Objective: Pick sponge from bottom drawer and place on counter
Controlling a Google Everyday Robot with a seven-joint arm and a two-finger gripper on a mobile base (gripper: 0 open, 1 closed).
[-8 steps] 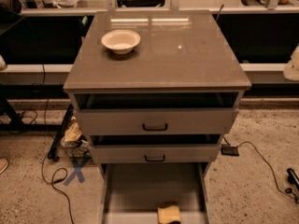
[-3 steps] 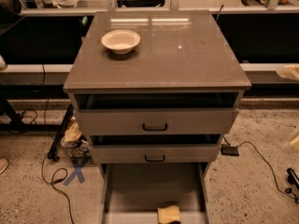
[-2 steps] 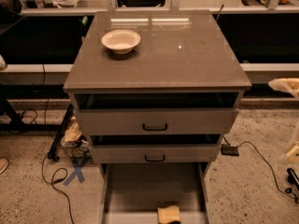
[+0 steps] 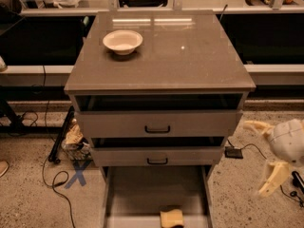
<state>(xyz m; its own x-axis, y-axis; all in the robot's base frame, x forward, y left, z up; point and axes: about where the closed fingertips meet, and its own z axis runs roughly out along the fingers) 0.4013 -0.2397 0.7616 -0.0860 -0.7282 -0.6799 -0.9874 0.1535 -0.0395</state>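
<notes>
A grey cabinet of three drawers, seen from above and in front. My pincer (image 4: 256, 158) hangs at the right edge of the view, beside the cabinet and above the speckled floor, at about the height of the middle drawer (image 4: 190, 156). Its two pale fingers (image 4: 273, 177) are spread wide, with nothing between them.

The sponge (image 4: 172, 217), a small pale yellow block, lies on the floor of the bottom drawer (image 4: 142, 189). This drawer is pulled out towards the viewer. The sponge sits close to its front lip, a little right of centre, and well apart from my pincer. The worktop (image 4: 190, 56) is glossy grey-brown, and a cream bowl (image 4: 122, 41) stands at its back left.

I judge the reach has not yet closed in. Risks from here:
- Coming in sideways, I could knock the drawer's right wall or the middle drawer's front, which juts over the tray.
- The sponge is soft, so a shallow or off-centre pinch may let it slip or only tip it.
- It lies near the front lip, so a nudge could jam it against that lip.
- A careless set-down at the back left could hit the bowl.
</notes>
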